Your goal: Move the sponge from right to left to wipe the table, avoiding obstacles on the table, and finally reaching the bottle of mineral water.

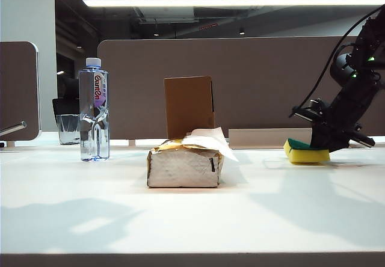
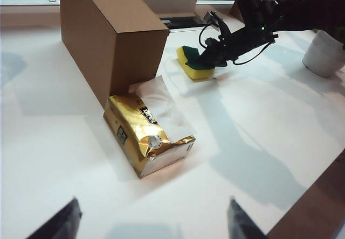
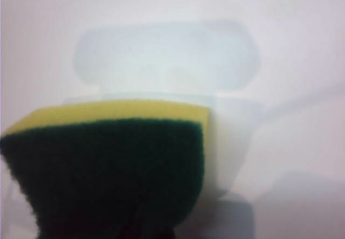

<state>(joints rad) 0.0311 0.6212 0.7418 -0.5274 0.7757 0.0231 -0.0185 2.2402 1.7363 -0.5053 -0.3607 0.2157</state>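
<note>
On table's right: right hand (image 1: 320, 148) clamps sponge (image 1: 305, 152) | left hand (image 2: 153, 223) spread, aloft | tissue pack (image 1: 185, 165): tissue protruding

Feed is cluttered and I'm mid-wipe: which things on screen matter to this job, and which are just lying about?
Job:
- sponge, right gripper shut on it
- table
- tissue pack, obstacle
- cardboard box, obstacle

Lying about:
- mineral water bottle, far left
- glass cup behind the bottle
- white pot
- left gripper, open, idle
</note>
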